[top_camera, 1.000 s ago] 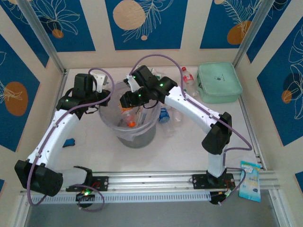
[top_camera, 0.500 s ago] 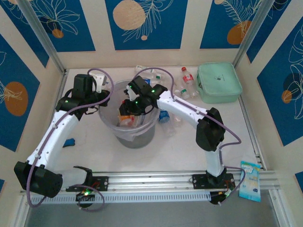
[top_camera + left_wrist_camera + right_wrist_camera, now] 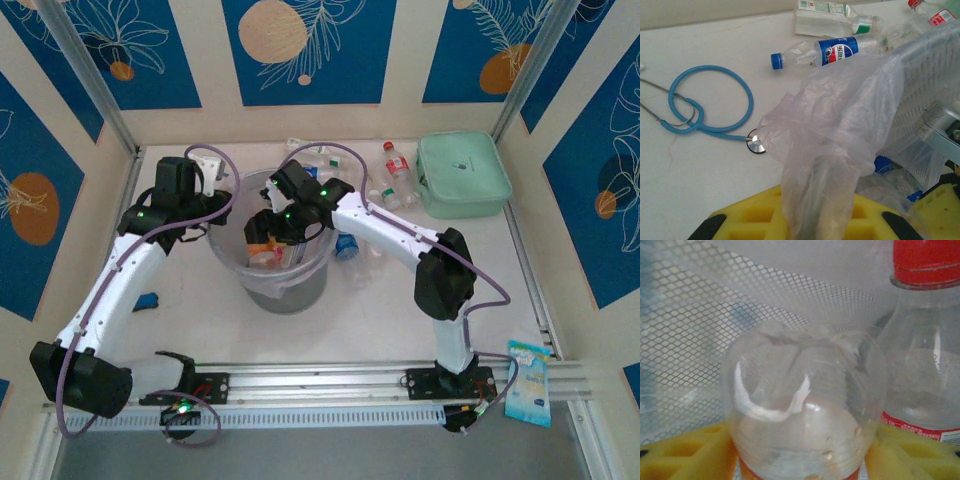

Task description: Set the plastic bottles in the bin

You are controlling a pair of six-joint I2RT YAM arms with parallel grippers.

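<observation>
Top view: bin [image 3: 300, 285] stands mid-table, a little left of centre. right gripper [image 3: 266, 240] is down inside its mouth; jaw state isn't readable from here. left gripper [image 3: 215, 212] is at the bin's left rim. Loose bottles on the table: red-cap bottle [image 3: 397, 163] near the far edge beside the mint-green box [image 3: 463, 176], more along the far edge behind the bin, and a blue-capped bottle [image 3: 347, 243] just right of the bin.

Left wrist: left gripper [image 3: 812, 222] is clamped on the plastic liner [image 3: 840, 125], film bunched between its yellow pads [image 3: 750, 220]. Pepsi bottle [image 3: 827, 51] and green-label bottle [image 3: 827, 17] lie on the table beyond. A blue stethoscope [image 3: 707, 107] lies nearer, off to the left.

Right wrist: clear bottle [image 3: 805, 405] sits base-on between the pads of right gripper [image 3: 800, 460], inside the bin, with the mesh-patterned wall behind. A red-capped bottle [image 3: 925, 340] stands just beside it. Can't tell whether the pads are pressing or clear of it.

Likely risks:
- The clear bottle hangs up on a pad or wedges against the red-capped bottle instead of dropping. It then rides back out when the arm lifts.
- The right arm snags liner or rim on exit, because the mouth is crowded.
- Any pull from the left arm while it is clamped could strip the liner or tip the bin.
</observation>
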